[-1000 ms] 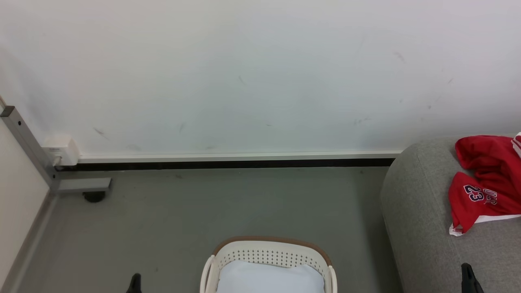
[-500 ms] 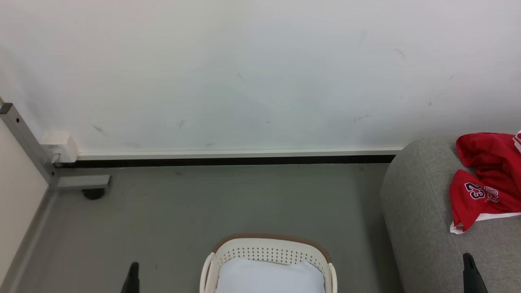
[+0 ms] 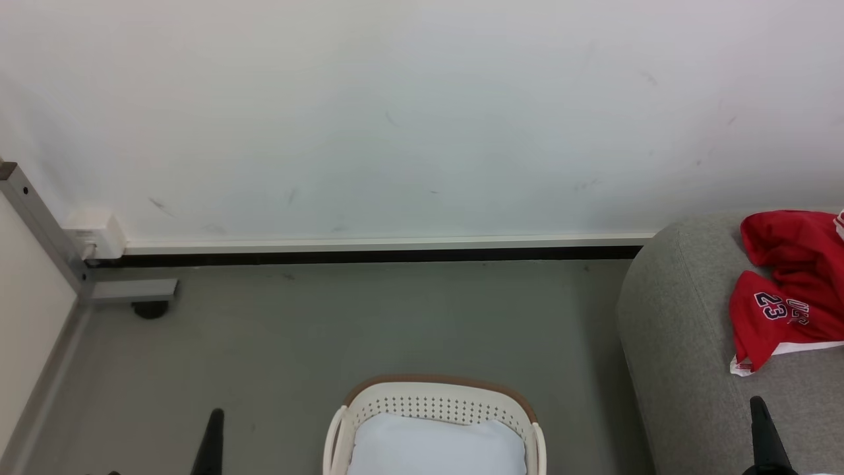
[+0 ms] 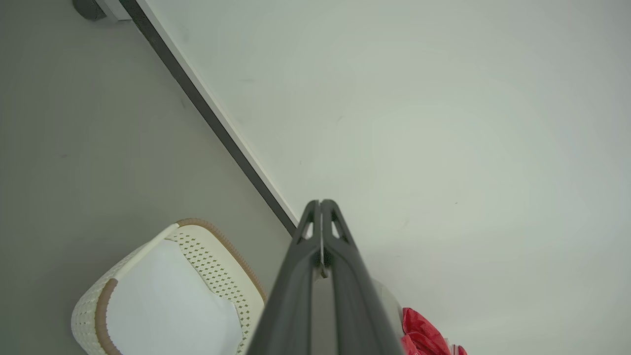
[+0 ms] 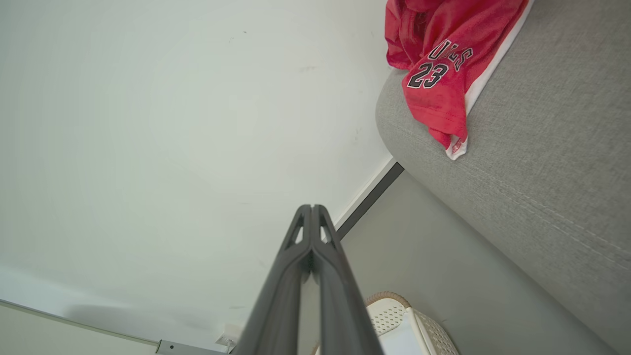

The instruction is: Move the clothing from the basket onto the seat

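My left gripper [image 3: 215, 419] and right gripper [image 3: 758, 406], closed and empty, have lifted beside the basket [image 3: 435, 389]. The red clothing [image 3: 784, 290] lies on the sofa [image 3: 672, 330], right of the basket, which holds a pale pad [image 3: 435, 445]: task looks done.

My head view's bottom edge cuts off the near part of the basket [image 3: 435, 409], and the pale pad [image 3: 435, 448] hides its floor. The clothing [image 3: 788, 290] and the seat [image 3: 679, 343] run past the right edge. My left tool [image 3: 215, 422] and right tool [image 3: 759, 412] are cut at the bottom. There, lettering beside the 23 is too small to read.
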### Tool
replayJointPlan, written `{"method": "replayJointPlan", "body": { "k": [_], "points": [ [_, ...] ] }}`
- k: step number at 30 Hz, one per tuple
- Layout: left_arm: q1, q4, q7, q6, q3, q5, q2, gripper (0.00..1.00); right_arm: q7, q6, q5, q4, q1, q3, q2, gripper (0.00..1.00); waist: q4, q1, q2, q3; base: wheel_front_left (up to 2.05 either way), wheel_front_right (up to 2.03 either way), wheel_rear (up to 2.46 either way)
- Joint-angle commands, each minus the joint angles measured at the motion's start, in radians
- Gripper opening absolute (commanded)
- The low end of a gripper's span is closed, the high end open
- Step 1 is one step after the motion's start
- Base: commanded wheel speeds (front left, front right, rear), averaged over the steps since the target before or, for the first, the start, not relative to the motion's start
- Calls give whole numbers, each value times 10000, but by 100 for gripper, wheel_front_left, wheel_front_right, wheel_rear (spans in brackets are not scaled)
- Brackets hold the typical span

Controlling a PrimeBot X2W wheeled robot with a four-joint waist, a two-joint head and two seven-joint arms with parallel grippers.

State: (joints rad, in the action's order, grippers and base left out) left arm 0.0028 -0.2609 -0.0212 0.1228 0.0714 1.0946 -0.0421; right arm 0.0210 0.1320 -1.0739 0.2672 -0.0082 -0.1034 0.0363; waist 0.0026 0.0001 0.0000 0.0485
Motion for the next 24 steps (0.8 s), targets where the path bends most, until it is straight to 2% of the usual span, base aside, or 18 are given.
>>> {"method": "replayJointPlan", "body": {
  "k": [1,24],
  "points": [
    [-229,109,77,35,69,347,-84,0,-66,-12,-347,-123,-248,-36,108,0,-1,-1,0,-14,0,0,0],
    [-634,139,632,68,230,2385,-100,0,-625,-15,-2477,-181,-598,-75,140,0,-10,-1,0,-195,0,0,0]
  ]
}}
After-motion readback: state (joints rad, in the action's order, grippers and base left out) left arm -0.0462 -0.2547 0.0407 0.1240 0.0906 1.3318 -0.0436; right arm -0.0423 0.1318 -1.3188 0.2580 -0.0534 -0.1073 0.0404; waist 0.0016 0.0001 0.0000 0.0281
